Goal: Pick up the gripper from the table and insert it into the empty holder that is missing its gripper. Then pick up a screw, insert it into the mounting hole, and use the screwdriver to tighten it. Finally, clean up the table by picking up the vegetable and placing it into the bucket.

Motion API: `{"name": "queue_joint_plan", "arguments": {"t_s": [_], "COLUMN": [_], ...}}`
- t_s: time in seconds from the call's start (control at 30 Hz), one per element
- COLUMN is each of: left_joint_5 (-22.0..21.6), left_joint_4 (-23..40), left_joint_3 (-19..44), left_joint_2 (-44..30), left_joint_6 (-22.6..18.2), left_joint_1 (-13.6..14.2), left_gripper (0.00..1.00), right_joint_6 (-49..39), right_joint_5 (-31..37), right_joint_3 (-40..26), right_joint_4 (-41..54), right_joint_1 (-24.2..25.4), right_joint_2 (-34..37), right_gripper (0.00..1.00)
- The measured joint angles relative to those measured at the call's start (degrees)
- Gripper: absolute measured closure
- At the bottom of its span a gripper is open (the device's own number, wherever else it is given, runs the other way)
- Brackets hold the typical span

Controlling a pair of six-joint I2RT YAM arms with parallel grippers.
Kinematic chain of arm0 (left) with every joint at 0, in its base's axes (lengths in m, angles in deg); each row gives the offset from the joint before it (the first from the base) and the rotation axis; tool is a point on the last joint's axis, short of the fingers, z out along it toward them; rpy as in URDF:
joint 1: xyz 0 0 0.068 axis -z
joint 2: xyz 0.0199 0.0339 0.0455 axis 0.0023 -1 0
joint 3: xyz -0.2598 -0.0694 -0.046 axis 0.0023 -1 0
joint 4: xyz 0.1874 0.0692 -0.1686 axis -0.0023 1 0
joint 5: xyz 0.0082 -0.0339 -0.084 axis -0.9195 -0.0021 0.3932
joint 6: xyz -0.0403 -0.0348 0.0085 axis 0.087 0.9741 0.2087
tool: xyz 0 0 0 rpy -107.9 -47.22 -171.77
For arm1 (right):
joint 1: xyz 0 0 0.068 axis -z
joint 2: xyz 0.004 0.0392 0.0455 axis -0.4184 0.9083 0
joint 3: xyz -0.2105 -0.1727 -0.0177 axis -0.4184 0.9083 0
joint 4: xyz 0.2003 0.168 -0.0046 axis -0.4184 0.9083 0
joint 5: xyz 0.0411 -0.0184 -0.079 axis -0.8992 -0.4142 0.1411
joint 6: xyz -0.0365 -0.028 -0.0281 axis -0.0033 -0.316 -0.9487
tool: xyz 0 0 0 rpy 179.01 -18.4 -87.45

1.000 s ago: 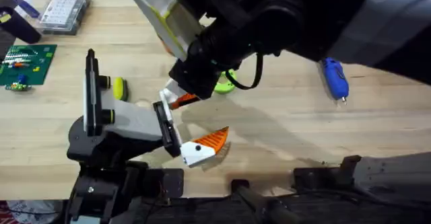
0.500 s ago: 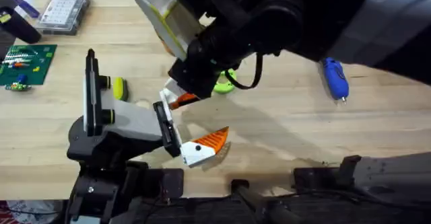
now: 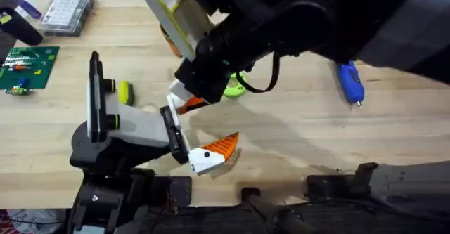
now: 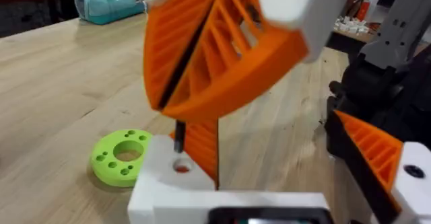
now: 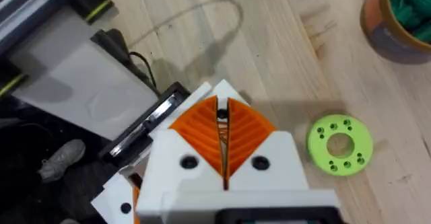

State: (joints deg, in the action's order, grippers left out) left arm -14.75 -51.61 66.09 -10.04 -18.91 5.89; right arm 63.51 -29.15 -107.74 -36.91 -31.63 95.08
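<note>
The holder (image 3: 133,128) lies at the lower left. Its front black plate (image 3: 172,132) carries a white-and-orange finger piece (image 3: 207,153) at the near end. At the far end sits the gripper (image 4: 165,177), white with an open mounting hole (image 4: 180,165). My right gripper (image 3: 184,102) reaches across and hangs over it, shut on a thin dark screw (image 4: 179,131) that points at the hole. In the right wrist view the right gripper (image 5: 221,106) has its pads pressed together. My left gripper (image 4: 222,210) is itself the holder. The blue screwdriver (image 3: 349,81) lies at the right. The vegetable lies just behind the holder.
A green perforated disc (image 3: 234,86) lies just right of the right gripper. The bucket (image 5: 397,22) behind it holds something teal-green. A circuit board (image 3: 28,65) and a clear parts box (image 3: 67,13) sit at the far left. Open tabletop lies between the disc and the screwdriver.
The right arm's upper links have shifted slightly under the camera. Its gripper stays at the holder's plate with the screw. Nothing on the table has moved.
</note>
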Motion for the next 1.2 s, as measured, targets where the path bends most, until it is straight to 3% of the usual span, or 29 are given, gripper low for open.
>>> {"name": "queue_joint_plan", "arguments": {"t_s": [1.2], "left_joint_5": [0.00], "left_joint_4": [0.02], "left_joint_3": [0.00], "left_joint_2": [0.00], "left_joint_6": [-0.01], "left_joint_1": [0.00], "left_gripper": [0.015], "right_joint_6": [-0.26], "right_joint_5": [0.28], "right_joint_3": [0.00], "right_joint_4": [0.84], "right_joint_1": [0.00], "right_joint_2": [0.14], "right_gripper": [0.988]}}
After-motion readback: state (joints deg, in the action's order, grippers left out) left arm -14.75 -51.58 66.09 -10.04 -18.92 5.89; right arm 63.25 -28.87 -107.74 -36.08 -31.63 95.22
